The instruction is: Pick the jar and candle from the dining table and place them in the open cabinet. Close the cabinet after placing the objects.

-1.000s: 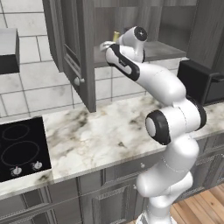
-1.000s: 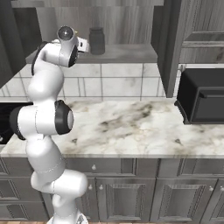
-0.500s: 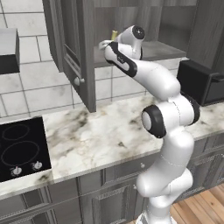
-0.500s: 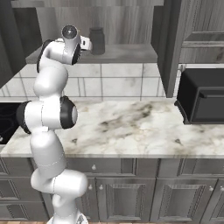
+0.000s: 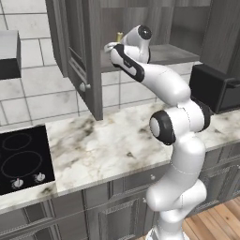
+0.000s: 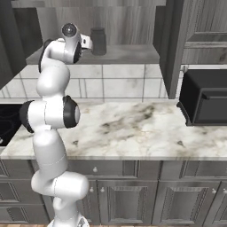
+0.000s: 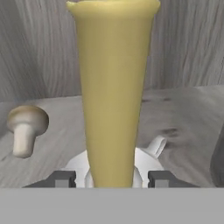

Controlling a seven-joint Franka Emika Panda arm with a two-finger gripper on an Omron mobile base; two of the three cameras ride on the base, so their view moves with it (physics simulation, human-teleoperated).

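Inside the open cabinet (image 5: 89, 56), on its lower shelf, the arm reaches up and in with the candle (image 7: 113, 92) standing upright between the two tips of the gripper (image 7: 113, 178). The tips sit apart, one on each side of the candle's base, right at its round silvery dish; whether they press on it or have let go, I cannot tell. The candle is kept vertical, probably so its dish can settle flat on the shelf board. The jar (image 6: 98, 41) already stands on the same shelf, just to the right of the hand in the right base view, so the candle seems to be going in beside it with room between them. One mushroom (image 7: 25, 127) lies on the shelf to the left in the hand view. Counted: one candle, one jar, one mushroom. The cabinet doors are open, so closing remains to be done.
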